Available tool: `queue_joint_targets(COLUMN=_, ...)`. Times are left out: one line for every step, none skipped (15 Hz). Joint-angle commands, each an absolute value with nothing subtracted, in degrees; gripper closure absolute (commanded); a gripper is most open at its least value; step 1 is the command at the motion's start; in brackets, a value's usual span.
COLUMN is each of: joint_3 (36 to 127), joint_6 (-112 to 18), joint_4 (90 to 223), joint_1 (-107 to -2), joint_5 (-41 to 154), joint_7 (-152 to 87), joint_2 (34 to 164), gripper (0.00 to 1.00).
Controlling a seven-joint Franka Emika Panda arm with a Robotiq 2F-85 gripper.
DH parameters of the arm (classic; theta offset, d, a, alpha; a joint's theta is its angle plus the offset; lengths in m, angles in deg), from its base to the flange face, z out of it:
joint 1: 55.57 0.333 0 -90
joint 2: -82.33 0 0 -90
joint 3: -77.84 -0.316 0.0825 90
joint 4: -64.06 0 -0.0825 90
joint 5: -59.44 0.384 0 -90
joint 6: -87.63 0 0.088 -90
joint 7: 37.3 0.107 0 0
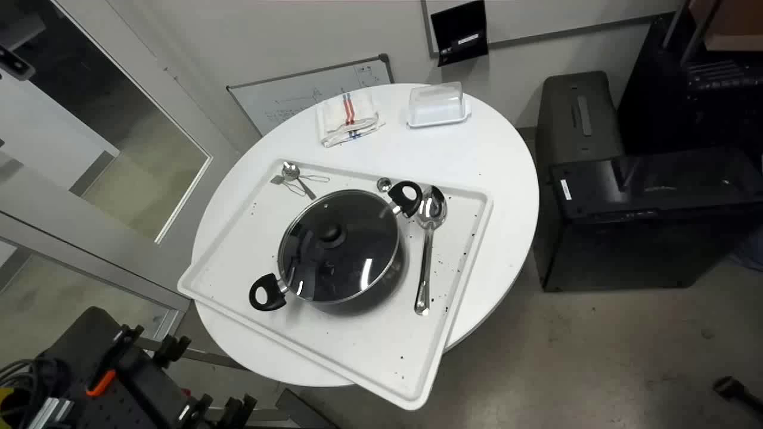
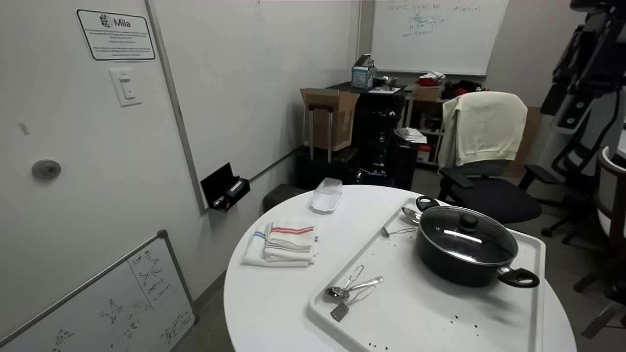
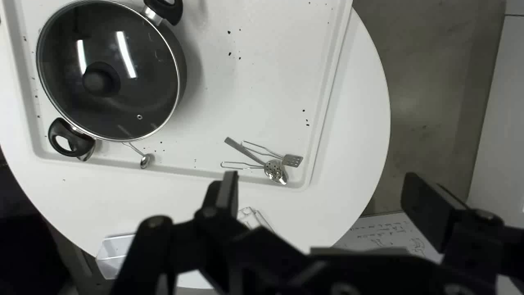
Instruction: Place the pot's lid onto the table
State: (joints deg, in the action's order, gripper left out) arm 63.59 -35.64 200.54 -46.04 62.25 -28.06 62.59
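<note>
The black pot (image 1: 387, 289) stands on the tray in both exterior views (image 2: 450, 269) and at upper left in the wrist view (image 3: 181, 61). It has two black loop handles with silvery mounts. The glass lid (image 1: 351, 244) with metal rim and black knob sits on top of the pot, also in an exterior view (image 2: 440, 227) and the wrist view (image 3: 123, 98). The round white table (image 1: 506, 155) lies under the tray, also in an exterior view (image 2: 274, 293) and the wrist view (image 3: 360, 102). My gripper (image 3: 321, 178) is open and empty.
A white tray (image 1: 357, 336) overhangs the table. On it lie a large spoon (image 1: 426, 256) and small utensils (image 2: 347, 293). Folded towels (image 1: 349, 116) and a clear butter dish (image 1: 438, 106) stand behind the tray. A black stand with clamps (image 1: 131, 381) is at lower left.
</note>
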Motion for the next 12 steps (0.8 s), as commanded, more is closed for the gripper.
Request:
queue_joint_targets(joint_3=64.1, joint_6=-35.5, joint_4=200.4, joint_1=-45.5, joint_5=62.0, joint_7=-27.9, joint_2=62.6, gripper=0.0)
queue_joint_targets(joint_3=64.1, joint_6=-35.5, joint_4=200.4, joint_1=-45.5, joint_5=62.0, joint_7=-27.9, joint_2=62.6, gripper=0.0)
queue_joint_targets(joint_3=64.1, joint_6=-35.5, joint_4=200.4, joint_1=-45.5, joint_5=62.0, joint_7=-27.9, joint_2=62.6, gripper=0.0)
queue_joint_targets(joint_3=64.1, joint_6=-35.5, joint_4=200.4, joint_1=-45.5, joint_5=62.0, joint_7=-27.9, joint_2=62.6, gripper=0.0)
queue_joint_targets(joint_3=64.1, joint_6=-35.5, joint_4=200.4, joint_1=-45.5, joint_5=62.0, joint_7=-27.9, joint_2=62.6, gripper=0.0)
queue_joint_targets(joint_3=64.1, joint_6=-35.5, joint_4=200.4, joint_1=-45.5, joint_5=62.0, joint_7=-27.9, joint_2=62.6, gripper=0.0)
queue_joint_targets(joint_3=64.1, joint_6=-35.6, joint_4=200.3, joint_1=-45.6, joint_5=62.0, joint_7=-27.7, joint_2=62.9, gripper=0.0)
queue_joint_targets(joint_3=64.2, joint_6=-35.7, joint_4=200.1, joint_1=-45.9, joint_5=61.7, joint_7=-27.5, joint_2=63.7, gripper=0.0)
queue_joint_targets(joint_3=64.3, joint_6=-36.0, joint_4=200.2, joint_1=-46.2, joint_5=61.4, joint_7=-27.2, joint_2=64.1, gripper=0.0)
queue_joint_targets(joint_3=64.7, joint_6=-36.0, joint_4=200.0, joint_1=-46.6, joint_5=61.3, joint_7=-27.3, joint_2=65.1, gripper=0.0)
queue_joint_targets(joint_3=64.8, joint_6=-36.6, joint_4=200.1, joint_1=-47.0, joint_5=60.9, joint_7=-26.8, joint_2=65.8, gripper=0.0)
queue_joint_targets(joint_3=65.3, joint_6=-37.1, joint_4=200.1, joint_1=-47.6, joint_5=60.7, joint_7=-26.8, joint_2=66.9, gripper=0.0)
